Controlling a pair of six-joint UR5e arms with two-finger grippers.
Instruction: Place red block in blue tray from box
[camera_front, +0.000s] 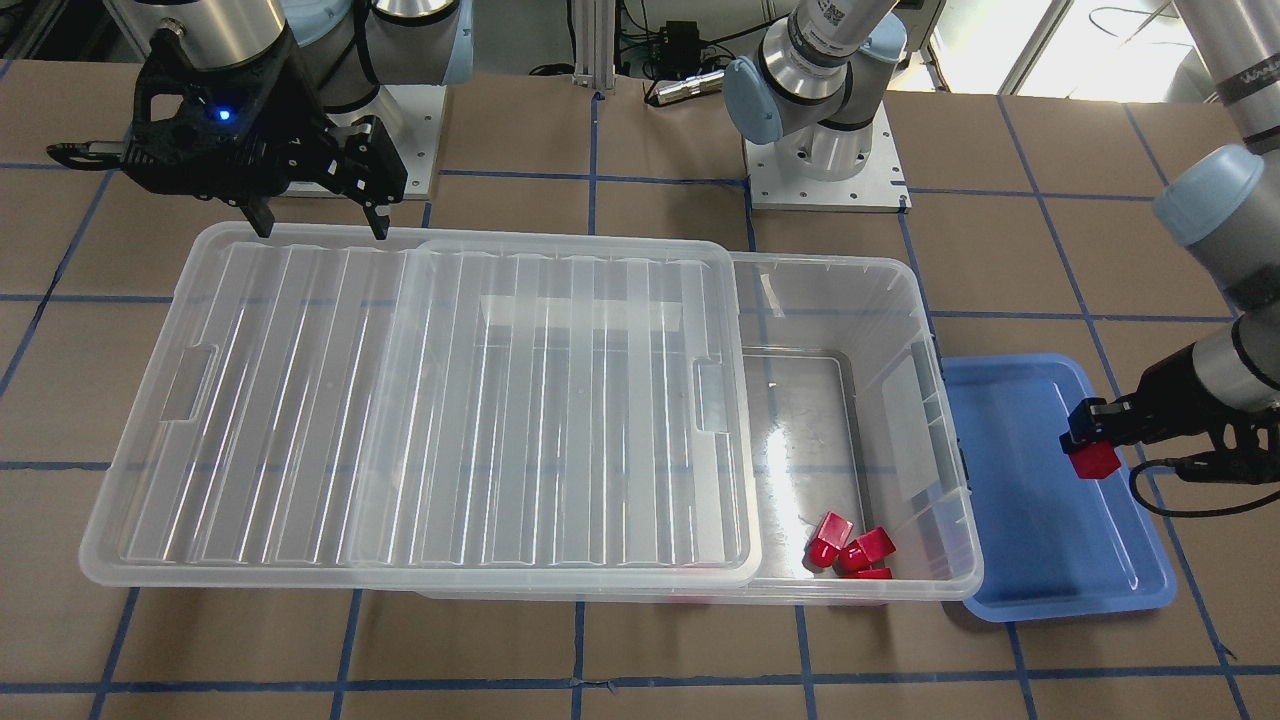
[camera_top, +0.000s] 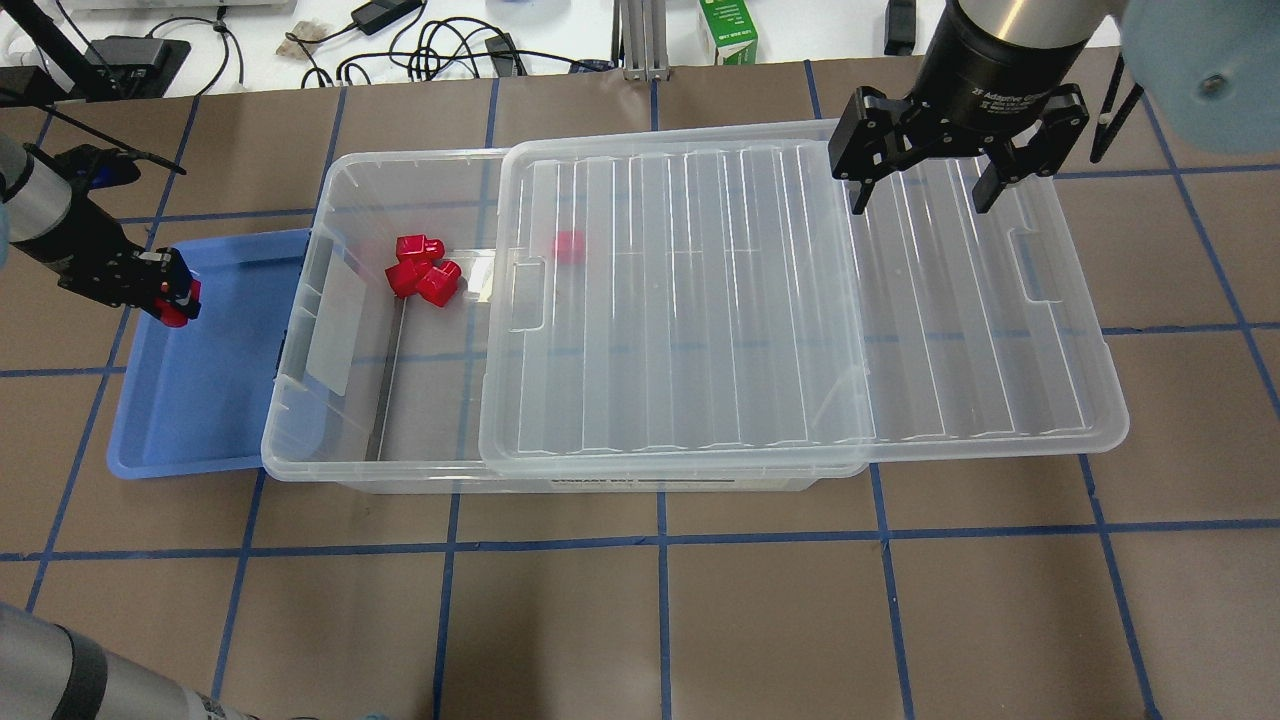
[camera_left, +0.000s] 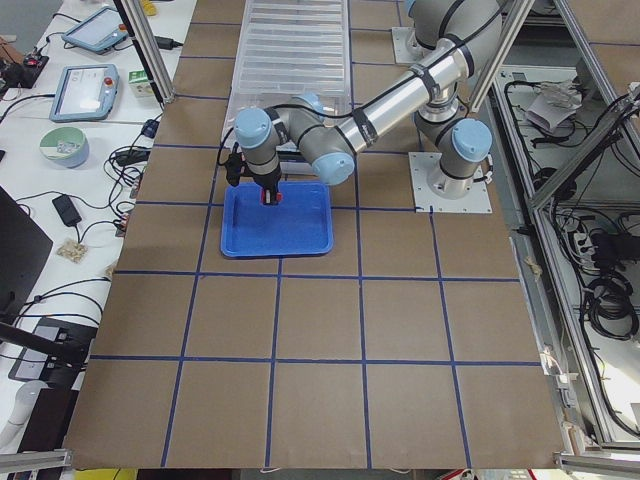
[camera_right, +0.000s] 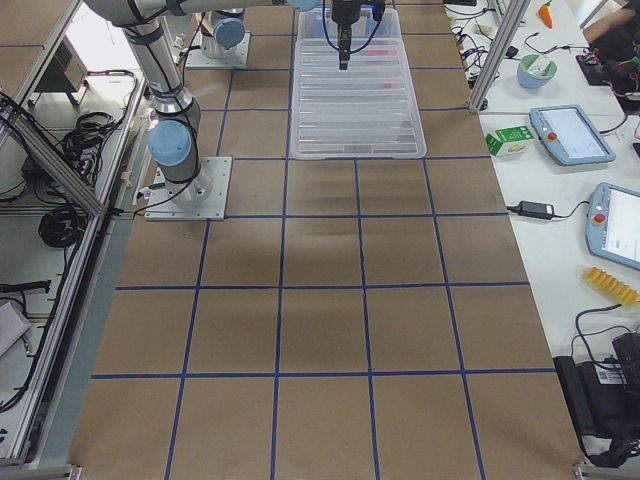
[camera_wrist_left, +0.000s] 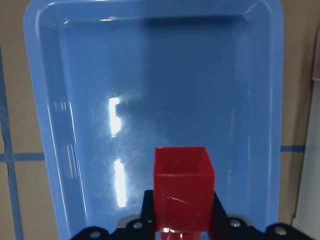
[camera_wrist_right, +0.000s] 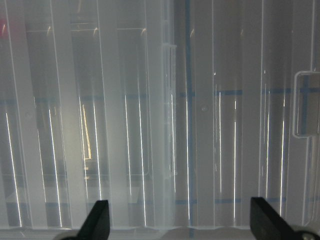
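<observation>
Red block (camera_wrist_left: 183, 187) is being held clamped by the left gripper (camera_top: 172, 298) just above the blue tray (camera_top: 190, 410), already out of the box (camera_top: 400, 476) beside the tray; only release is left. Right gripper (camera_top: 925, 195) is hanging with fingers apart, well away from the tray, over the lid (camera_top: 760, 300).

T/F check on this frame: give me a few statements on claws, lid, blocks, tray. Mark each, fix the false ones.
1. The left claw is shut on the red block, over the blue tray. True.
2. The lid fully covers the box. False: it is slid aside, leaving the end by the tray open.
3. The right claw grips the lid. False: it is open above the lid and holds nothing.
4. The other red blocks lie inside the box. True.
5. A block lies on the tray floor. False: the left wrist view shows the floor bare; the only block there is held in the claw.
</observation>
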